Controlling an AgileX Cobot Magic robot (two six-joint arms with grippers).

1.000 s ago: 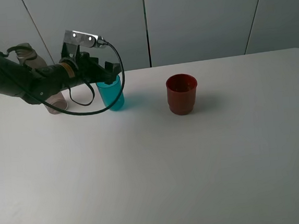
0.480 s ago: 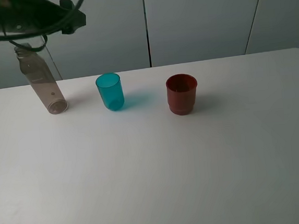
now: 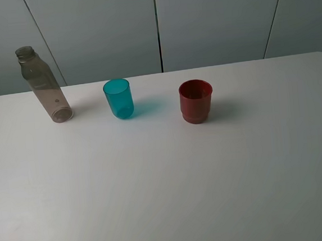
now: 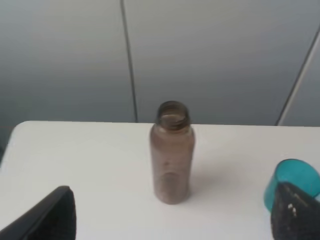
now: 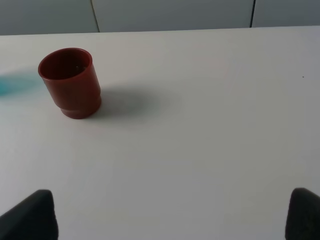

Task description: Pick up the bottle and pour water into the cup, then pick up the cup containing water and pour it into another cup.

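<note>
My left claw [image 4: 172,220] is spread wide and empty, raised well clear of the upright bottle [image 4: 171,152], with the teal cup [image 3: 118,99] just beside the bottle and the red cup [image 3: 196,100] beyond that.

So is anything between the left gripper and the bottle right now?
Nothing visible. In the left wrist view the bottle stands upright straight ahead of the open left gripper, with bare table between them. The teal cup sits off to one side, beside one fingertip, not in the approach line.
</note>
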